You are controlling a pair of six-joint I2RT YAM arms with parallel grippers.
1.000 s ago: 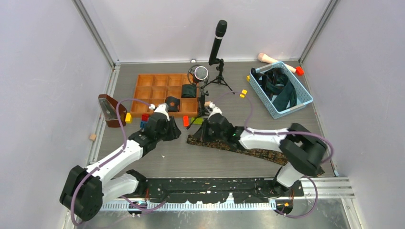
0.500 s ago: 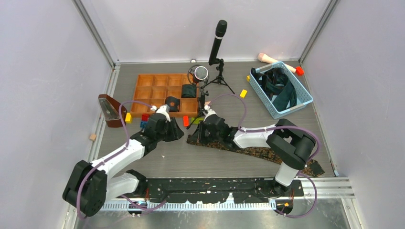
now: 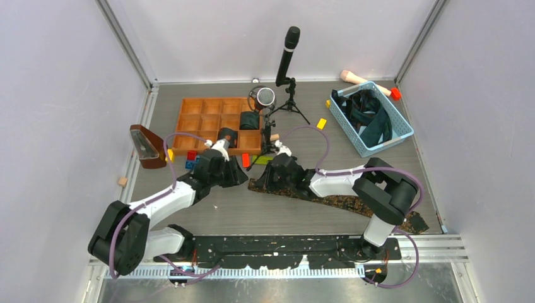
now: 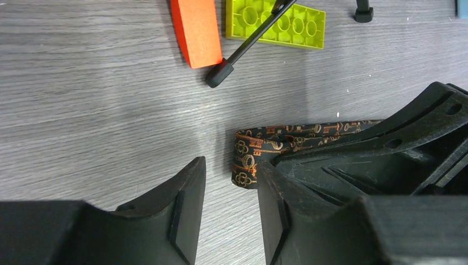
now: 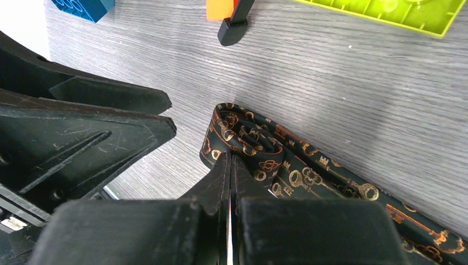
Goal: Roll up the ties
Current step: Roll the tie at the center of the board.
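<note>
A black tie with gold key print [image 3: 340, 202] lies flat on the table, running from the centre toward the right front. Its left end is folded over into a small loop [image 4: 251, 149] [image 5: 243, 138]. My right gripper [image 3: 264, 182] [image 5: 230, 161] is shut, and its tips rest on that folded end. My left gripper [image 3: 240, 178] [image 4: 229, 179] is open just left of the fold, which sits ahead of its right finger and not between the jaws. Two dark rolls [image 3: 250, 120] [image 3: 227, 137] sit in the wooden tray [image 3: 202, 117]. More dark ties [image 3: 372, 120] fill the blue basket [image 3: 404, 136].
An orange block [image 4: 196, 30], a lime green plate [image 4: 281, 22] and a black tripod foot [image 4: 219, 74] lie just beyond the fold. A blue brick [image 5: 83, 6] is nearby. Two microphones on tripods [image 3: 287, 63] stand behind, and a brown wedge [image 3: 144, 146] is at the left.
My left gripper has slid right, closer to the tie's folded end. The right arm drew in toward the left early on and has since stayed on the fold.
</note>
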